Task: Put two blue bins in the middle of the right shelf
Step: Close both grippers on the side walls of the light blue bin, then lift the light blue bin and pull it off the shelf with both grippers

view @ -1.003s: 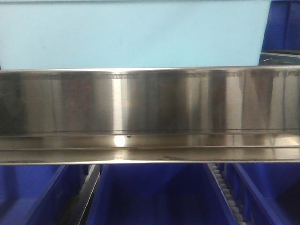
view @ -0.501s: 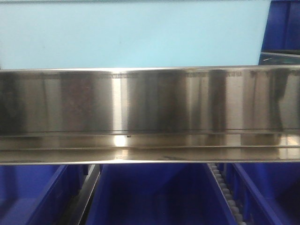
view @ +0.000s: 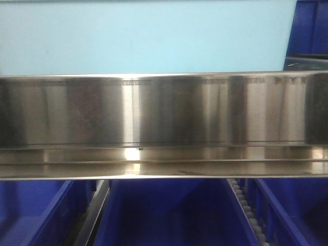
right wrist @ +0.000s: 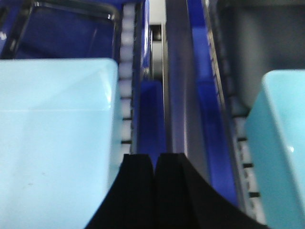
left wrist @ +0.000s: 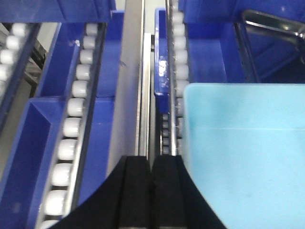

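A pale blue bin [view: 148, 36] fills the top of the front view, standing behind the tall shiny steel lip of the shelf level [view: 164, 110]. In the left wrist view my left gripper [left wrist: 152, 162] is shut with nothing in it, just left of a pale blue bin [left wrist: 243, 152]. My right gripper [right wrist: 155, 160] is also shut on nothing. It hangs between a pale blue bin [right wrist: 52, 143] on its left and a second pale blue bin [right wrist: 281, 143] at the far right.
Dark blue bins [view: 169, 215] sit on the level below the lip, and another [view: 310, 28] stands at the upper right. White roller tracks [left wrist: 71, 129] and a steel divider rail [left wrist: 131, 95] run between dark blue bins. Another steel rail [right wrist: 176, 95] lies ahead of my right gripper.
The bins and the shelf have not moved. Only the dark reflections at the right end of the steel lip have drifted to the right.
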You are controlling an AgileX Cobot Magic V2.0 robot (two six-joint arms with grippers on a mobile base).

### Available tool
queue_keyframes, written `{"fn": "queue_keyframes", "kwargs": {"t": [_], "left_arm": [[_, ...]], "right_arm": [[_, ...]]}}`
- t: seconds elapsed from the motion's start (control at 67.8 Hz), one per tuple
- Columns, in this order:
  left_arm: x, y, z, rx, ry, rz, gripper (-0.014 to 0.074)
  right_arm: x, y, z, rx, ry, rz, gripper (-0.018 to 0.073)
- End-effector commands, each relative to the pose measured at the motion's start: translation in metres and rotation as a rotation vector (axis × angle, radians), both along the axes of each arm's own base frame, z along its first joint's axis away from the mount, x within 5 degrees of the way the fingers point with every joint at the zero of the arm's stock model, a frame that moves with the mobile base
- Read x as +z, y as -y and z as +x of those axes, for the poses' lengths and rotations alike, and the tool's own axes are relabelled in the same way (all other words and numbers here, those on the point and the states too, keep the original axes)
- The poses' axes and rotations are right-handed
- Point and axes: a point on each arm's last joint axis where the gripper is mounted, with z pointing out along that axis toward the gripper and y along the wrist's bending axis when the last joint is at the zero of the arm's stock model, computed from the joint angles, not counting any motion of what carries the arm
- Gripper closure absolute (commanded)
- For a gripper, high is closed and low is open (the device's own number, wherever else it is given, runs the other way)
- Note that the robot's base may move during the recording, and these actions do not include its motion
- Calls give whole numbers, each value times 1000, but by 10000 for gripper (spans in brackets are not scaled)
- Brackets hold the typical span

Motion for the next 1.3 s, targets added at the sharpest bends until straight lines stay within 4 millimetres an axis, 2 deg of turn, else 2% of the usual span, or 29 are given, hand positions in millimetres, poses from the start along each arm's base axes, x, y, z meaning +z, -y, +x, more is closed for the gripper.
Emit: {"fn": "queue_keyframes", "kwargs": {"t": [0.0, 0.162, 0.295, 0.398, 0.501, 0.59, 0.767, 0.87, 1.017, 1.283], "left_arm": [[-2, 7, 6, -1, -18, -25, 706], [-12, 15, 14, -22, -65, -70, 706], [-19, 19, 18, -34, -91, -96, 673], [-20, 20, 20, -34, -96, -95, 570], [-20, 20, 20, -33, -96, -93, 398], [-21, 20, 20, -32, -97, -90, 308], [-38, 20, 21, -26, -152, -66, 277], [-58, 20, 22, -23, -217, -45, 277], [-76, 19, 21, -17, -274, -18, 277], [-85, 19, 21, -15, -302, -9, 277]], "right_arm": [[-2, -9, 9, -12, -37, -25, 721], [-9, -25, 24, 8, -71, -25, 721], [-15, -35, 25, 6, -91, -10, 709], [-18, -39, 25, 15, -98, -14, 580], [-24, -42, 30, 15, -114, -22, 391], [-28, -43, 31, 17, -129, -21, 318], [-38, -43, 30, 18, -161, -33, 314], [-51, -43, 29, 9, -203, -50, 314], [-71, -42, 27, -5, -266, -75, 314], [-78, -44, 30, -2, -271, -79, 314]]}}
